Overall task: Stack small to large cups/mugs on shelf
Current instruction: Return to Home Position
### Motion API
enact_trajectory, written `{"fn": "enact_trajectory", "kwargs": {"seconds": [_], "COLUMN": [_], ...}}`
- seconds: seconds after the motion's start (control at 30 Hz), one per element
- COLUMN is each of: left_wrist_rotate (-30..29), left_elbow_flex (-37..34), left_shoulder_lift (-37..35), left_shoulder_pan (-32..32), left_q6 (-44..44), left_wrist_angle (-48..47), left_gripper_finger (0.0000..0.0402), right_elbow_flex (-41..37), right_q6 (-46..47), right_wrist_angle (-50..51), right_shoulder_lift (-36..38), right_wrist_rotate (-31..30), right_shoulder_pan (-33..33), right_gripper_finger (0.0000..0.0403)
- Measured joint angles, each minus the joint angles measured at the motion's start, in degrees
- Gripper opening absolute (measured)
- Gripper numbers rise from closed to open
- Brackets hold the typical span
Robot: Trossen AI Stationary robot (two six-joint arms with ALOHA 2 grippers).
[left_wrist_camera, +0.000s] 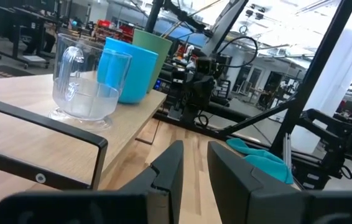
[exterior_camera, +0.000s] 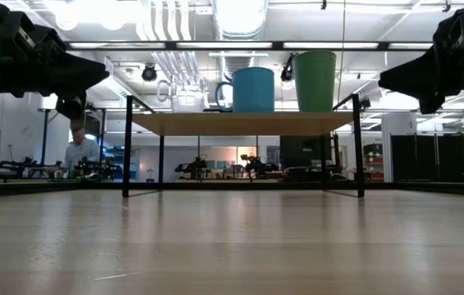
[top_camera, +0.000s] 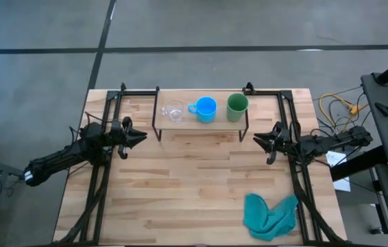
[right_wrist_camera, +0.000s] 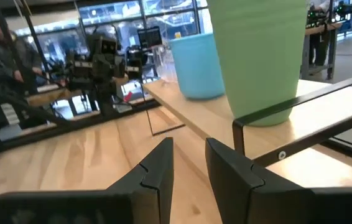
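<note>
Three vessels stand upright in a row on the shelf's wooden board [top_camera: 214, 122], their bases on it: a clear glass cup [top_camera: 173, 112] at the left, a blue mug [top_camera: 205, 108] with its handle toward the glass in the middle, a green cup [top_camera: 237, 106] at the right. They also show in the low view: the glass [exterior_camera: 187, 97], the mug [exterior_camera: 252, 88], the green cup [exterior_camera: 314, 80]. My left gripper [top_camera: 142, 136] hovers left of the shelf, fingers slightly apart and empty. My right gripper [top_camera: 256, 140] hovers right of it, also slightly apart and empty.
A crumpled teal cloth [top_camera: 269, 214] lies on the tabletop near the front right. The shelf's black wire legs [exterior_camera: 125, 147] stand near the table's far edge. Bare wooden tabletop [top_camera: 194, 185] lies between the arms. A person [exterior_camera: 76, 147] is in the room behind.
</note>
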State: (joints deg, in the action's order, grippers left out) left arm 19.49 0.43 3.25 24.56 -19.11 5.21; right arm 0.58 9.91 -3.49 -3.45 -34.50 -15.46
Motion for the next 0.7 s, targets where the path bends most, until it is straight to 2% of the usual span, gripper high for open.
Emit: {"fn": "enact_trajectory", "kwargs": {"seconds": [0.33,0.7], "left_wrist_rotate": [-0.06,-0.35], "left_elbow_flex": [0.0,0.0], "left_shoulder_lift": [0.0,0.0], "left_shoulder_pan": [0.0,0.02], "left_q6": [0.02,0.02], "left_wrist_angle": [0.24,0.28], "left_gripper_finger": [0.006,0.006], "right_elbow_flex": [0.0,0.0], "right_q6": [-0.52,0.46], "right_wrist_angle": [0.0,0.0], "right_shoulder_lift": [-3.5,-3.83], "right_wrist_rotate": [-0.01,-0.01], "right_shoulder_pan": [0.0,0.01], "right_gripper_finger": [0.0089,0.0089]}}
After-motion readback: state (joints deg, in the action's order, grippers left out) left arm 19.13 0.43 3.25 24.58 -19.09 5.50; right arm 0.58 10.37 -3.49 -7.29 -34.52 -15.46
